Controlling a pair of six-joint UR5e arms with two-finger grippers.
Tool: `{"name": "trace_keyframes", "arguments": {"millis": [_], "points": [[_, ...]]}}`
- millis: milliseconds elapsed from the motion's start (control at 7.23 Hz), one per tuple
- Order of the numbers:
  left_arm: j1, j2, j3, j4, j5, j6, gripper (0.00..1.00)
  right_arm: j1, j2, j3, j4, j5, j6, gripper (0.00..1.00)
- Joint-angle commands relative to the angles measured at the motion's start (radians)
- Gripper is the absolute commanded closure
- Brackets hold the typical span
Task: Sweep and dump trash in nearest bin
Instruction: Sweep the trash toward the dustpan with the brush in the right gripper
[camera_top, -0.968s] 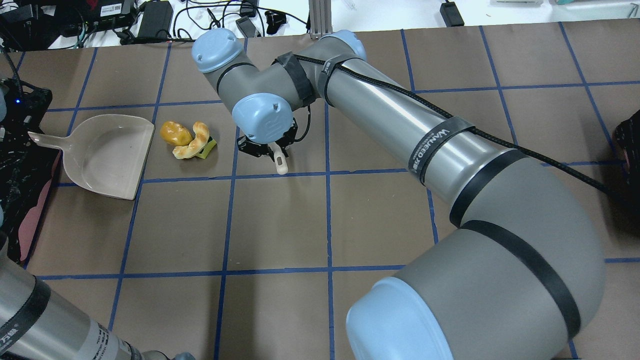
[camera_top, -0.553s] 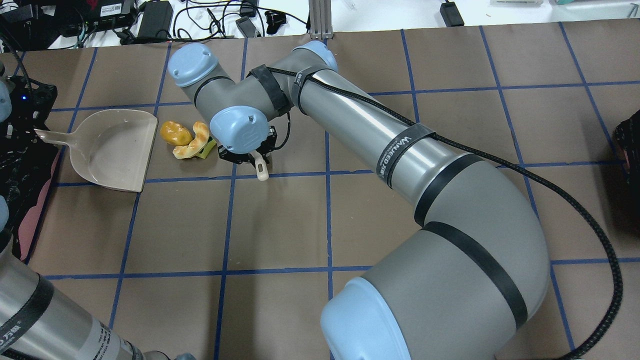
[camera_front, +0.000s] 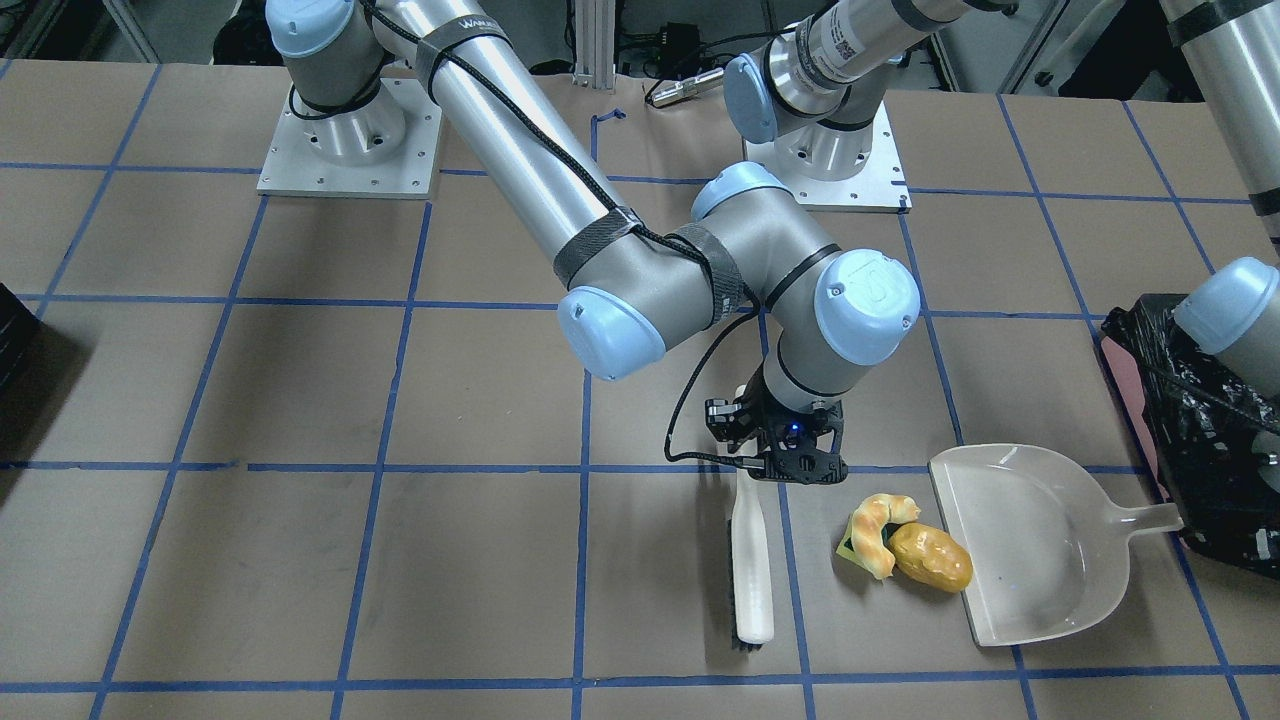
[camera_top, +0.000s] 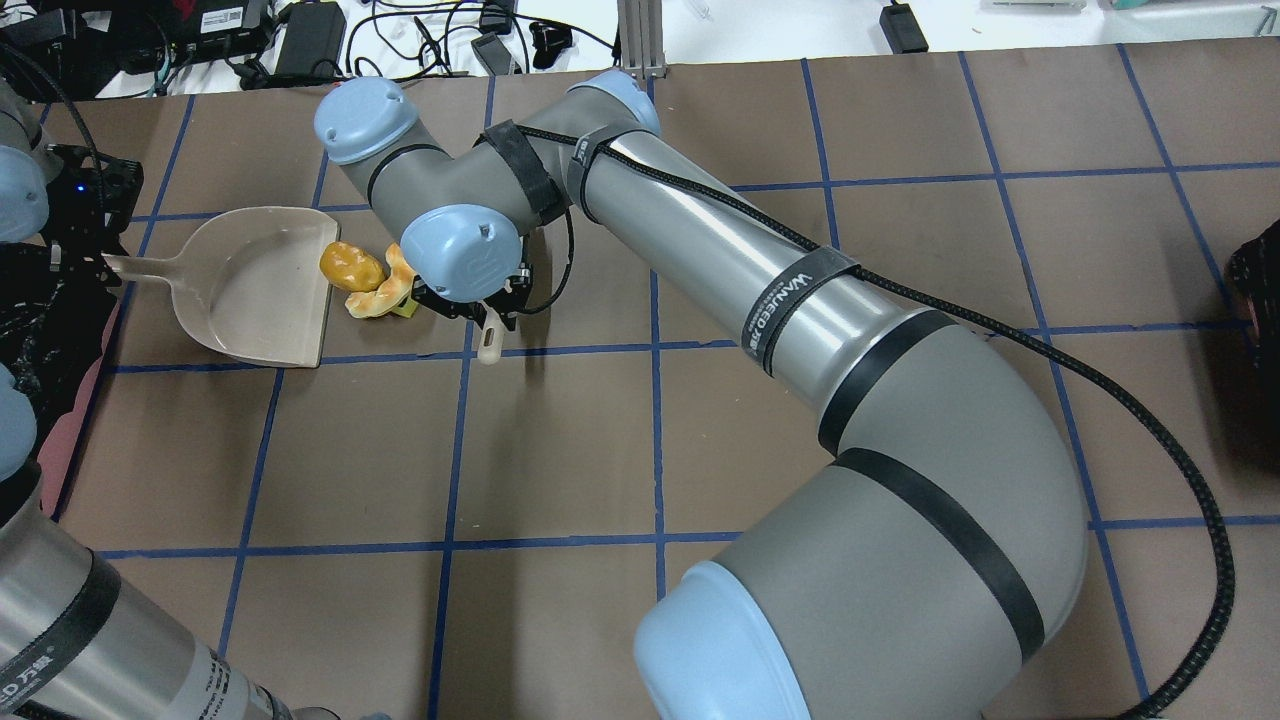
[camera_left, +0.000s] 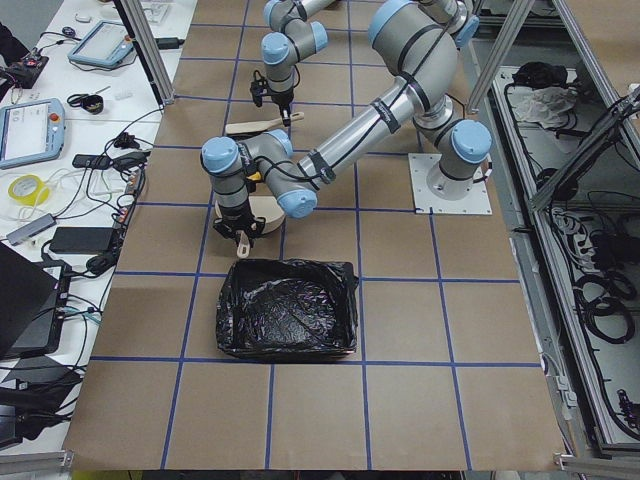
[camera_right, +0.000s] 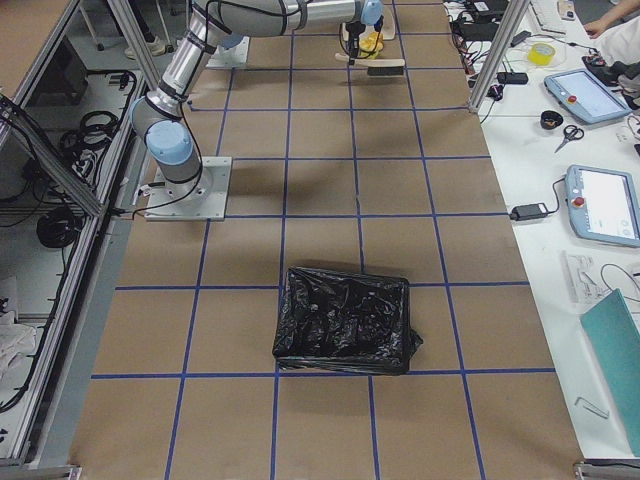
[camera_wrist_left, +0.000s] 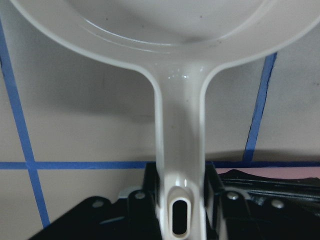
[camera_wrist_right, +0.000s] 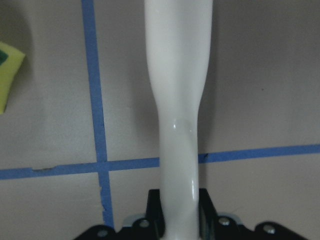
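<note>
Dustpan (camera_top: 250, 290) has slid against the trash (camera_top: 352, 266) — our left gripper (camera_wrist_left: 179, 200) clamps it, our right gripper (camera_front: 775, 455) clamps the brush (camera_front: 752, 560).

You're in a robotics lab: two robot arms (camera_top: 760, 270) bolt through steel base plates (camera_front: 410, 150) onto a brown-papered table (camera_top: 760, 440) gridded with blue tape (camera_top: 657, 430). Aluminium framing (camera_top: 640, 35) borders it, and teach pendants (camera_right: 603, 205) and power adapters (camera_top: 312, 40) crowd the side benches.

Three trash pieces: one potato-like lump (camera_front: 932, 560), one braided pastry (camera_front: 872, 528) at its nine o'clock, one sponge bit (camera_wrist_right: 9, 75). One dustpan (camera_front: 1030, 540), one brush (camera_front: 750, 570). Seemingly two bagged bins: left-end bin (camera_left: 288, 310), right-end bin (camera_right: 343, 320).
</note>
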Motion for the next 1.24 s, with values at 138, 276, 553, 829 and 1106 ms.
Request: {"name": "trace_keyframes", "arguments": {"millis": [138, 276, 553, 829, 1106], "points": [[-0.004, -0.002, -0.005, -0.002, -0.001, -0.012, 1.0, 0.021, 0.0, -0.003, -0.015, 0.096, 0.267, 1.0], [-0.004, -0.002, -0.006, 0.0, -0.001, -0.012, 1.0, 0.039, 0.004, -0.003, -0.047, 0.099, 0.299, 1.0], [-0.006, -0.002, -0.006, -0.002, -0.001, -0.014, 1.0, 0.063, 0.009, -0.009, -0.063, 0.108, 0.313, 1.0], [-0.006, -0.002, -0.006, -0.002, -0.001, -0.012, 1.0, 0.092, 0.041, -0.048, -0.066, 0.113, 0.345, 1.0], [-0.006, -0.004, -0.006, -0.002, -0.001, -0.014, 1.0, 0.109, 0.087, -0.095, -0.071, 0.112, 0.354, 1.0]]}}
